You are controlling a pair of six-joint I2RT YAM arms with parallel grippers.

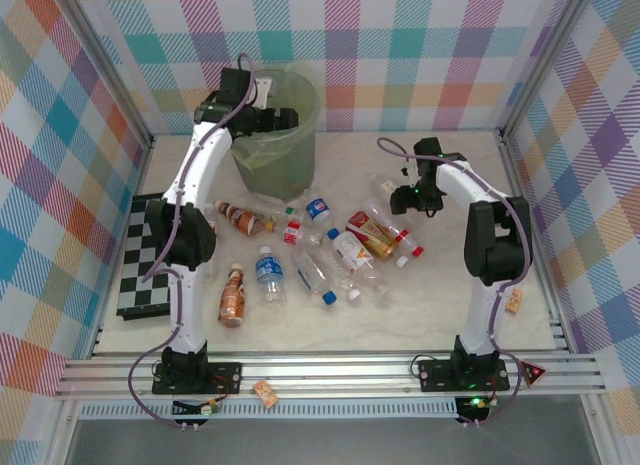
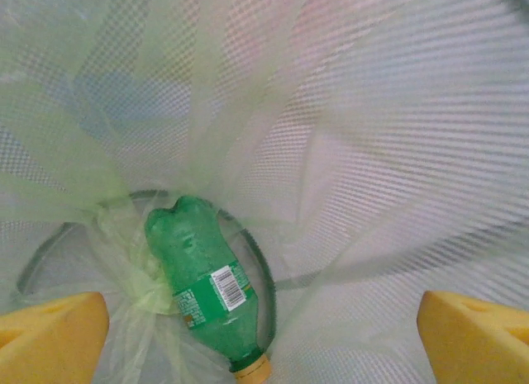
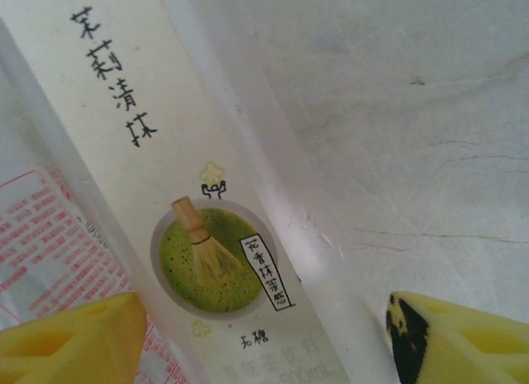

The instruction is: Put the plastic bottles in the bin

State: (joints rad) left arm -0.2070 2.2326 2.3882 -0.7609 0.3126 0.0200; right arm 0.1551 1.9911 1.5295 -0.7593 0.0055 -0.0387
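The left gripper [image 1: 287, 118] is held above the bin [image 1: 296, 163], its fingers spread wide apart with nothing between them. One green bottle [image 2: 202, 281] is seen lying on its side at the bottom of the bin, inside the thin bag [image 2: 372, 153]. The other bottles [image 1: 330, 250] are scattered on the table [image 1: 430, 307] between the arms, a clear one [image 1: 233, 295] nearest the left arm. The right gripper [image 1: 405, 198] hangs low over a clear bottle with a cream label [image 3: 207, 194], fingers apart on either side; contact cannot be told.
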